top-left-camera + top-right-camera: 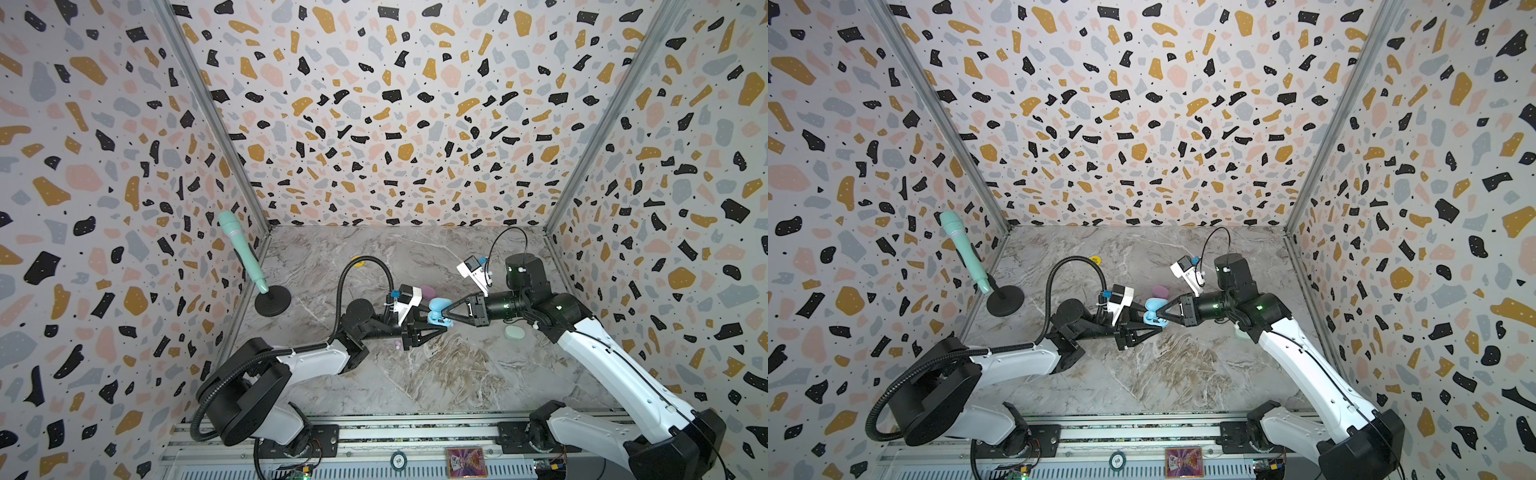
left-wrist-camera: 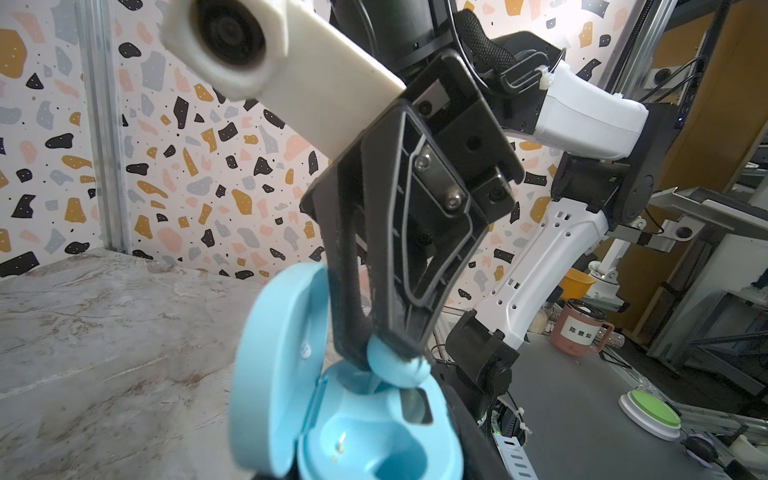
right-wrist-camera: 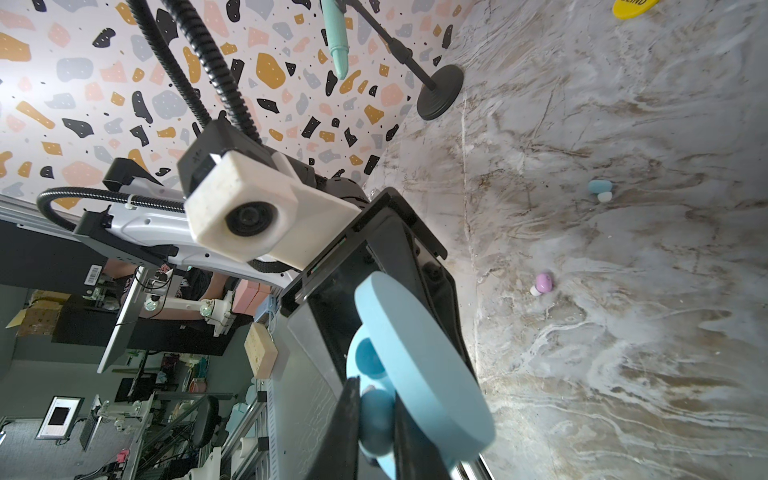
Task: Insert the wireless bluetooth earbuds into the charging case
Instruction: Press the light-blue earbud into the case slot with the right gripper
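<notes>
While both arms reach in well above the marble table (image 1: 415, 382), their forearms lie nearly level and the 2 wrists meet nose to nose near its middle. The left gripper (image 1: 437, 324) is clamped on the base of the blue charging case (image 1: 435, 318) and holds it above the table with its lid (image 2: 278, 374) swung open. The right gripper (image 2: 386, 353) comes at the case from the opposite side. Its 2 fingers are pinched on a blue earbud (image 2: 397, 368) that sits at the mouth of the case's far well, touching the case. In the left wrist view the near well (image 2: 374, 453) shows a bare blue floor and small gold contacts. In the right wrist view the held bud sits between the fingertips, just beside the lid's edge.

2 loose buds lie on the table, well apart from each other: a pink earbud (image 3: 542, 283) and a second blue earbud (image 3: 599, 189). An oval pink case (image 1: 428, 289) lies just behind the grippers, and an oval pale green case (image 1: 514, 332) lies beside the right arm. I cannot tell what either of them holds.
</notes>
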You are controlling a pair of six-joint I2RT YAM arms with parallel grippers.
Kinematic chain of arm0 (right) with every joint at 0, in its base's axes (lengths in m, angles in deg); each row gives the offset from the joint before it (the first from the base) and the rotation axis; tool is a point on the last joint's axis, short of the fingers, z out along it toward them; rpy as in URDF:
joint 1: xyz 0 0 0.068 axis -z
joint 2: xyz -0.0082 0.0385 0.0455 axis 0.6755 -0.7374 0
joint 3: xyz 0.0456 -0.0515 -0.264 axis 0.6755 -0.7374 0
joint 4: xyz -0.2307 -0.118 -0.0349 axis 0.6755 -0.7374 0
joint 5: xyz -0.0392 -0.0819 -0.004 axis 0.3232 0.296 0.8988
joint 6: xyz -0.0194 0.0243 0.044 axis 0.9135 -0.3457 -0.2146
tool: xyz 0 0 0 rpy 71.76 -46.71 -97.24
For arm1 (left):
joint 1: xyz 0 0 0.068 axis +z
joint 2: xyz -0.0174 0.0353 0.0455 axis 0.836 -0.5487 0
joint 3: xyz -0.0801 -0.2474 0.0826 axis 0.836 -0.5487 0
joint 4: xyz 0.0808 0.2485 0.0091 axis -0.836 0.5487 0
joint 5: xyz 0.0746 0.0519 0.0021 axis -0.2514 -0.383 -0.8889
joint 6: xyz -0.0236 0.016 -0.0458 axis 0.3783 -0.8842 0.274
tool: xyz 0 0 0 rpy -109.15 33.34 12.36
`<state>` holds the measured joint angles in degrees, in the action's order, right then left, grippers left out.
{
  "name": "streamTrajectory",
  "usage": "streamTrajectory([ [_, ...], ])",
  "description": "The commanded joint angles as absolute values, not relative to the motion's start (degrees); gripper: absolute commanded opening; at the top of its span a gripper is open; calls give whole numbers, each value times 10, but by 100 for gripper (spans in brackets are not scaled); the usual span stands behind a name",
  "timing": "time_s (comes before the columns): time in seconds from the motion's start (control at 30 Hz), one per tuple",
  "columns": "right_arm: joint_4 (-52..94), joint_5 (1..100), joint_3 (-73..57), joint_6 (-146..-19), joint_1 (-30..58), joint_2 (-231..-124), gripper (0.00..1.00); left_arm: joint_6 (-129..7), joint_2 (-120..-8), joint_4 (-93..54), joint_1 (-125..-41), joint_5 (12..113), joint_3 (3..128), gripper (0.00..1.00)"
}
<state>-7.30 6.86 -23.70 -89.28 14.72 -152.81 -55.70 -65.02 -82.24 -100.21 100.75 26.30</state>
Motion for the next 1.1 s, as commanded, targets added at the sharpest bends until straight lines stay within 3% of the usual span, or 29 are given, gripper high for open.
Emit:
streamTrajectory([
  [0.0,-71,75,-243,-896,146,-1524,8,-562,-631,-877,-1007,1018,265,15],
  [0.67,-111,135,-199,-889,128,-1541,26,-567,-624,-867,-1013,1019,262,14],
  [1.07,-171,204,-151,-863,118,-1549,47,-575,-627,-858,-1014,1011,260,13],
])
